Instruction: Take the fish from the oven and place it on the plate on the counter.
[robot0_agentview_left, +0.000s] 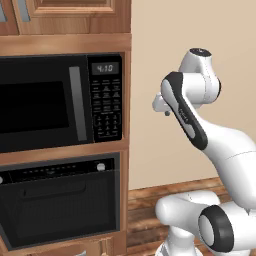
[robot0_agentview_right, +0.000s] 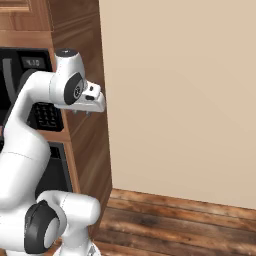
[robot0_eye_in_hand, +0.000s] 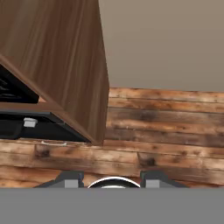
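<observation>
The oven (robot0_agentview_left: 60, 202) is seen shut, low and to the left of the raised gripper (robot0_agentview_left: 161, 106) — the fish is presumably behind its dark door, unseen — while the gripper is held well apart from it, empty, its opening impossible to judge.

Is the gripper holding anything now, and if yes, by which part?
Nothing is held: in the hand view the gripper is open over bare wooden floor, with no object between its fingers.
</observation>
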